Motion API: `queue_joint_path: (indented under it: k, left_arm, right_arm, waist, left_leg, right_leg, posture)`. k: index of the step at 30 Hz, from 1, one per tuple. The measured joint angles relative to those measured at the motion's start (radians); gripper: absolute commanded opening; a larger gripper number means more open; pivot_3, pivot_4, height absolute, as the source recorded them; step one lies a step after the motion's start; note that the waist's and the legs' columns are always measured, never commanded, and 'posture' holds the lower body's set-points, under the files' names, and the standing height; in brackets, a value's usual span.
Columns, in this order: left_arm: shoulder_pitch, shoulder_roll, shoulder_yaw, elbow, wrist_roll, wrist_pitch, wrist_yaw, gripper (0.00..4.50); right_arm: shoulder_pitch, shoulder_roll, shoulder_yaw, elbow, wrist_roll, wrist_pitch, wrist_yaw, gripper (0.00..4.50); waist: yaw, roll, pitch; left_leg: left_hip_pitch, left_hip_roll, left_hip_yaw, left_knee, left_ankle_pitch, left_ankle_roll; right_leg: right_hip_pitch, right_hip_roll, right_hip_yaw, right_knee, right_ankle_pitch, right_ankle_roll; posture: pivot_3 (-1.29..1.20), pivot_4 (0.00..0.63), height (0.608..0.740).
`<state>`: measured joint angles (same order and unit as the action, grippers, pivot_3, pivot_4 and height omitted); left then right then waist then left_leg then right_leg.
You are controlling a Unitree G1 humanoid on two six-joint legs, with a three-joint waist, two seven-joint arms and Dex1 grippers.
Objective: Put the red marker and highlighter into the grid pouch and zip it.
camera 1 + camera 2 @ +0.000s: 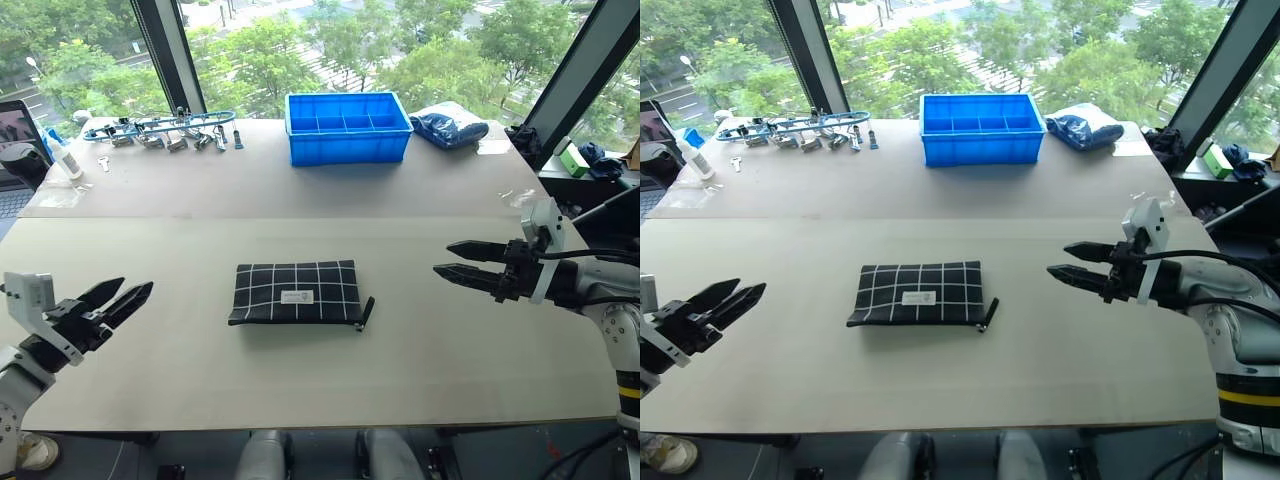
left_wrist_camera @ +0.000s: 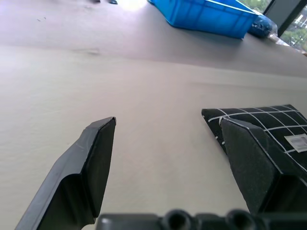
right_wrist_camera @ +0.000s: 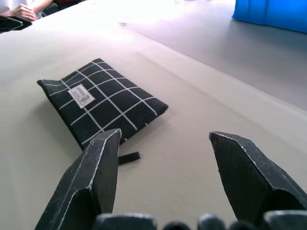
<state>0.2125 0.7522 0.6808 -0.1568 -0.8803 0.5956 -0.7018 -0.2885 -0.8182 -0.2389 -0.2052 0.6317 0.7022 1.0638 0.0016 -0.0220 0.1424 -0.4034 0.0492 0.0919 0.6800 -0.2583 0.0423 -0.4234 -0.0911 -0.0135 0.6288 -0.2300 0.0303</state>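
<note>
The grid pouch [image 1: 295, 292] lies flat in the middle of the table, label up, with its black strap pull [image 1: 365, 312] at its near right corner. The red marker and the highlighter are out of view. My left gripper [image 1: 136, 285] hovers open well to the left of the pouch, with nothing between its fingers. In the left wrist view, a corner of the pouch [image 2: 268, 120] sits beyond one finger. My right gripper [image 1: 444, 257] hangs open to the right of the pouch, pointing toward it and holding nothing. The right wrist view shows the pouch [image 3: 103, 103] ahead of the open fingers.
A blue divided bin [image 1: 346, 127] stands at the back centre, with a blue bag [image 1: 450, 128] to its right. Metal tools [image 1: 165, 130] and a white bottle [image 1: 62, 155] lie at the back left. A person's hand [image 3: 21, 10] shows at the top left of the right wrist view.
</note>
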Motion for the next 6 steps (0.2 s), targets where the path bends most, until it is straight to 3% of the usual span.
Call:
queue_joint_path:
  k: [6]
  left_arm:
    - [0.001, 0.014, 0.008, 0.054, 0.053, -0.009, -0.03, 3.75]
  right_arm:
    - [0.029, 0.005, -0.019, -0.052, 0.053, 0.043, -0.051, 3.29]
  waist:
    - [0.004, 0.0, 0.0]
  left_leg:
    - [0.0, 0.0, 0.001, 0.0, 0.0, 0.0]
  right_leg:
    - [0.0, 0.0, 0.0, 0.0, 0.0, 0.0]
  posture:
    - [0.0, 0.15, 0.74]
